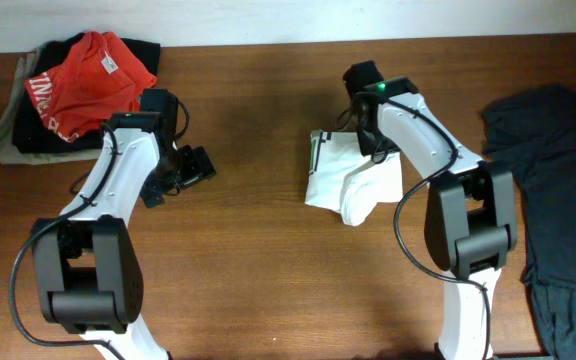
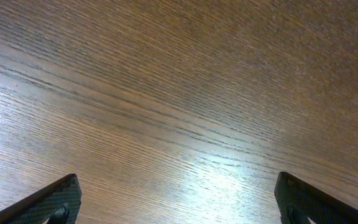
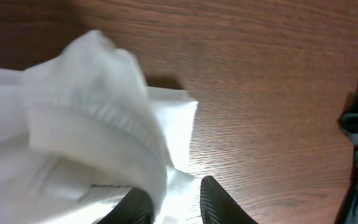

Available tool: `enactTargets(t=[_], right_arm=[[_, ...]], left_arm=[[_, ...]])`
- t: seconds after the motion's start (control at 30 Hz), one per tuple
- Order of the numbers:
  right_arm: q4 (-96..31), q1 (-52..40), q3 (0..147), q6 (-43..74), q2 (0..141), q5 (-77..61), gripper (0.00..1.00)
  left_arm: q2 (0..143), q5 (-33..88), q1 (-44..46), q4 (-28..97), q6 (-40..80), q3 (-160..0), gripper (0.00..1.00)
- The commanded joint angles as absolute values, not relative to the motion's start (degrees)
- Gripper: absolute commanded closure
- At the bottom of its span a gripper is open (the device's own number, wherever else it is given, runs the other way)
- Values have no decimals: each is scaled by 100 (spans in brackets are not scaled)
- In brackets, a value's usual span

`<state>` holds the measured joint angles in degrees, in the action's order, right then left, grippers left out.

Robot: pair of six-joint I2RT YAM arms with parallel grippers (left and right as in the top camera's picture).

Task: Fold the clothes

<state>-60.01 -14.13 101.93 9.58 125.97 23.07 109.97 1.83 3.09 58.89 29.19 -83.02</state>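
Under the right arm [image 1: 418, 135], part of the white T-shirt [image 1: 333, 182] is hidden from above. It lies folded small near the middle of the bench [image 1: 258, 290]. The black T-shirt [image 1: 568, 170] is cut off at the right edge. The right jaws are only a little apart. A bunched-up bit of the shirt seems to be loose against one of them, and their tips show near the bottom. The left jaws stand wide open over bare wood, holding nothing.
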Motion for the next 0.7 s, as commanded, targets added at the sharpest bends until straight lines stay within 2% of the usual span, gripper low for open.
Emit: enactTargets(t=[0.0,0.2,0.33,0.53,0.67], right_arm=[[-6051,-1017,10047,1201,12672,2257,71],[-6121,-539,10014,1214,12672,1354,71],[-6215,-360,9955,1461,12672,1354,62],[-6648,-248,9970,2268,12623,2001,55],[-6746,-248,9977,2379,12383,2156,46]], left_arm=[[10938,99,298,5896,2880,-8259,1],[10938,99,298,5896,2880,-8259,1],[10938,99,298,5894,2880,-8259,1],[10938,99,298,5894,2880,-8259,1],[10938,99,298,5892,2882,-8259,1]])
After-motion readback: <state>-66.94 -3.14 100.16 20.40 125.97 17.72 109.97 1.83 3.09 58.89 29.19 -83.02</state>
